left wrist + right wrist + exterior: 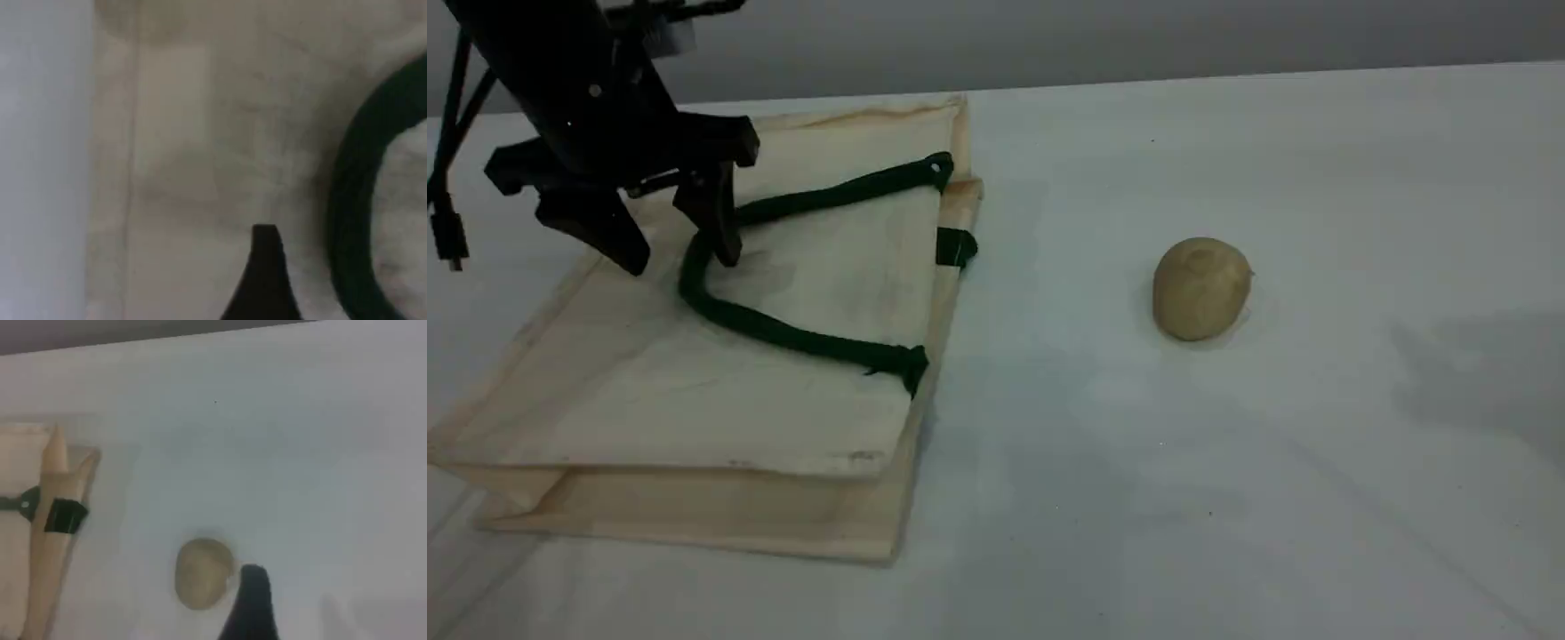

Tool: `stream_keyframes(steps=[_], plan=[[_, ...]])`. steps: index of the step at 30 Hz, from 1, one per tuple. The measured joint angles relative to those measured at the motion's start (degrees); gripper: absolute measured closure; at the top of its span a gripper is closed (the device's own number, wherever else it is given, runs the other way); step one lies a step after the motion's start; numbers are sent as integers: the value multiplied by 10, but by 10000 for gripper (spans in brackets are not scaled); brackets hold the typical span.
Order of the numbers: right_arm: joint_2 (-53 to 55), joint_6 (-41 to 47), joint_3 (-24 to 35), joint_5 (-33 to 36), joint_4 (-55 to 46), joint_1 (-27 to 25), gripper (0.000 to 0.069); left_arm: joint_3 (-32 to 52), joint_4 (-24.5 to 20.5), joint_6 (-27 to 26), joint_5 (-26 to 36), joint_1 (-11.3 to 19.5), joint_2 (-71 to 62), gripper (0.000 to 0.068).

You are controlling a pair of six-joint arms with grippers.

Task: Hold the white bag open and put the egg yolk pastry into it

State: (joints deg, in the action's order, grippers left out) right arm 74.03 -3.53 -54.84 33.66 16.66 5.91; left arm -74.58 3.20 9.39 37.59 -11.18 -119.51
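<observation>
We see the bag (720, 356) lying flat on the bench (1227, 462), its green handle (783, 333) looped on top. Our left hand (680, 244) hangs low over it, fingers apart, one beside the loop, perhaps touching it. The pastry (1200, 289) sits well apart to the right. Our right hand (250, 607) hovers well away from the pastry, apparently open, holding nothing.

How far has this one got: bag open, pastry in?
Nothing finished: the white bag lies flat and closed, the egg yolk pastry sits apart on the table. In hand: the open left gripper straddles the green rope handle. Left: lift, open, load.
</observation>
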Motion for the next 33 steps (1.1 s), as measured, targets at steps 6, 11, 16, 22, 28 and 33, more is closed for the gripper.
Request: stream_keyframes(steps=[6, 11, 16, 22, 28, 33], plan=[[0, 0, 0, -1, 0, 0, 136, 0, -1, 0, -17, 0, -1, 157], [0, 0, 0, -1, 1, 0, 136, 1, 0, -1, -28, 0, -10, 157], [0, -1, 0, -1, 1, 0, 136, 1, -2, -1, -38, 0, -11, 157], [0, 0, 0, -1, 1, 0, 136, 1, -2, -1, -49, 0, -22, 157], [0, 0, 0, -1, 1, 0, 136, 1, -2, -1, -51, 0, -32, 157], [0, -1, 0, -1, 1, 0, 136, 1, -2, -1, -53, 0, -32, 178]])
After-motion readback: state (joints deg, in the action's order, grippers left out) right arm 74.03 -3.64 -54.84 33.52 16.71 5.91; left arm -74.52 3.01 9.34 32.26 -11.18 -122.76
